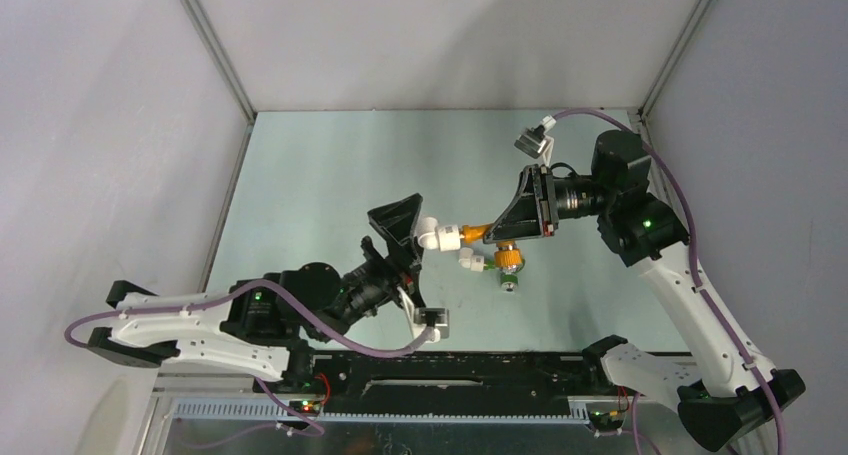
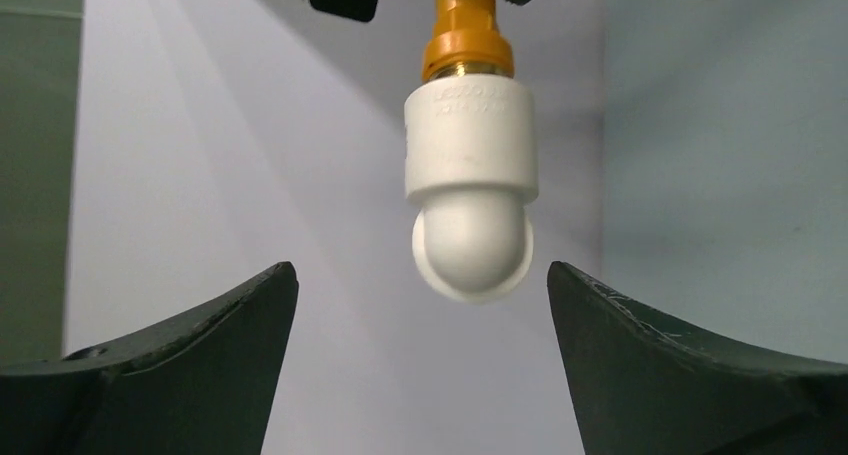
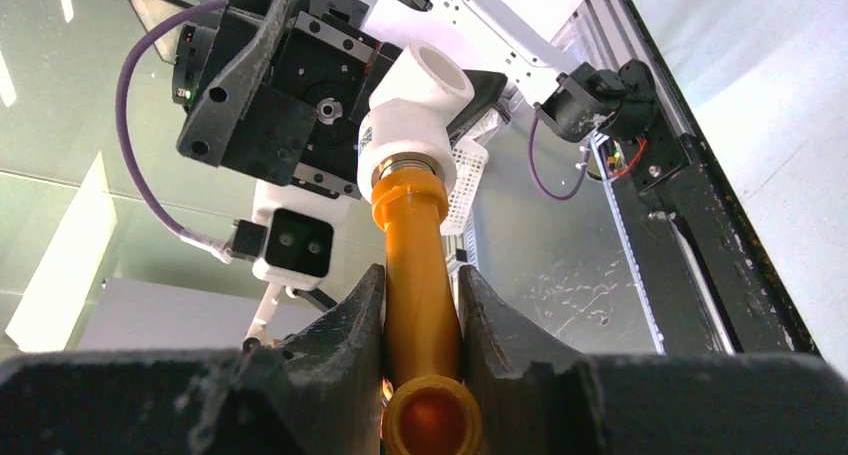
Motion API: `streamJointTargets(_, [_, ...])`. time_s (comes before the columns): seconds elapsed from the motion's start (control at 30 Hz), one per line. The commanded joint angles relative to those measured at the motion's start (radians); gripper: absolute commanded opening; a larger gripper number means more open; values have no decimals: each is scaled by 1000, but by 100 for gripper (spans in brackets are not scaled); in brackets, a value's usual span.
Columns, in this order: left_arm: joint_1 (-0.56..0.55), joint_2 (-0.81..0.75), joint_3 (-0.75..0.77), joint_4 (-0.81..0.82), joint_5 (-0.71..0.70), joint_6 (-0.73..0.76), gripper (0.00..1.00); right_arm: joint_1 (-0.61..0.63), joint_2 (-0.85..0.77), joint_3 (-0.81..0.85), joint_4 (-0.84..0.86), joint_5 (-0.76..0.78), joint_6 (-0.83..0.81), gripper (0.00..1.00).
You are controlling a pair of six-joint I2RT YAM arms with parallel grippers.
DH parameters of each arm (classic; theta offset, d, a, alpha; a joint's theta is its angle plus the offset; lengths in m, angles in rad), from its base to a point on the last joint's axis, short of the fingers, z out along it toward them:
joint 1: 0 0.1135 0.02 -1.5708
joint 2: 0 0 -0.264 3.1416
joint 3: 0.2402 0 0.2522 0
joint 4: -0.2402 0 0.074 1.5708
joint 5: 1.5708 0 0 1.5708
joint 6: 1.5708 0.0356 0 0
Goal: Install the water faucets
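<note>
My right gripper (image 3: 420,275) is shut on the orange water faucet (image 3: 413,260), holding it above the table (image 1: 320,175) with its threaded end toward the left arm. A white elbow fitting (image 3: 420,100) sits on that end. In the left wrist view the elbow (image 2: 470,175) hangs under the orange faucet (image 2: 466,45), just ahead of my open left gripper (image 2: 420,272), whose fingers stand wide on either side without touching it. From above, the left gripper (image 1: 412,247) faces the elbow (image 1: 440,236). A second faucet (image 1: 508,263), with an orange knob, lies on the table joined to another white elbow (image 1: 471,262).
Pale enclosure walls with metal corner posts (image 1: 215,45) close in the table on three sides. A black rail (image 1: 440,370) with the arm bases runs along the near edge. Purple cables (image 1: 700,265) trail from both arms.
</note>
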State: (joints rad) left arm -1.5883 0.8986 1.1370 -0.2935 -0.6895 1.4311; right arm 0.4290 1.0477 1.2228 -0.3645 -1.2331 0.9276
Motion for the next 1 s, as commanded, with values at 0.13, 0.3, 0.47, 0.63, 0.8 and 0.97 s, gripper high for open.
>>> streamJointTargets(0.13, [-9, -41, 17, -68, 54, -398, 100, -57, -19, 14, -120, -12, -112, 0])
streamJointTargets(0.3, [3, -63, 17, -20, 93, -794, 100, -91, -23, 13, -181, -22, -175, 0])
streamJointTargets(0.47, [129, -67, 69, -45, 164, -1278, 100, -106, -22, 14, -241, -21, -238, 0])
streamJointTargets(0.63, [298, -73, 111, -79, 221, -1725, 100, -111, -21, 13, -298, -17, -288, 0])
streamJointTargets(0.8, [521, -63, 136, -159, 425, -2125, 100, -113, -23, 14, -292, -16, -284, 0])
streamJointTargets(0.97, [707, -65, 36, -114, 699, -2423, 100, -113, -27, 14, -240, -22, -246, 0])
